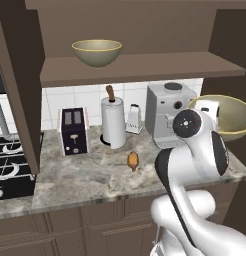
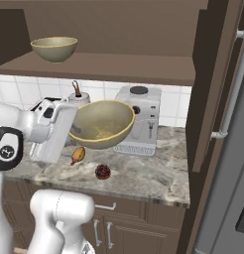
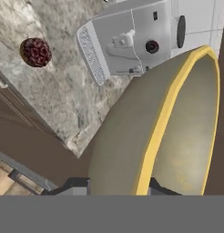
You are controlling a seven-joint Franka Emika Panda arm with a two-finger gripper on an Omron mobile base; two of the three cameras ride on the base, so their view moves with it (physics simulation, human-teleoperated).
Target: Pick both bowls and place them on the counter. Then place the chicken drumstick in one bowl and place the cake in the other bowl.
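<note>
You had one bowl [image 2: 100,124] up in the air over the counter [image 2: 144,173], its yellowish rim pinched between the fingers of the gripper [image 3: 118,185]; the jaws were clamped narrowly on that rim, one finger [image 3: 75,184] on the outside wall and the other inside. In the right base view this bowl hung tilted in front of the grey coffee machine [image 2: 144,119], clear of the stone surface. The left base view showed it [image 1: 230,117] at the right edge, behind the arm's wrist.

The second bowl [image 1: 97,52] sat upright on the dark wooden shelf [image 1: 145,67] above the counter, toward its left end.

Below the held bowl, the cake [image 2: 102,171] lay on the counter near the front edge, and the chicken drumstick [image 2: 78,154] lay just to its left, the two apart. In the hand view the cake [image 3: 35,52] showed on bare stone beside the coffee machine.

Further along you had a paper towel roll [image 1: 113,121] standing upright, a small grater [image 1: 134,119] by the tiled wall, and a toaster [image 1: 73,130] near the stove [image 1: 10,160].
</note>
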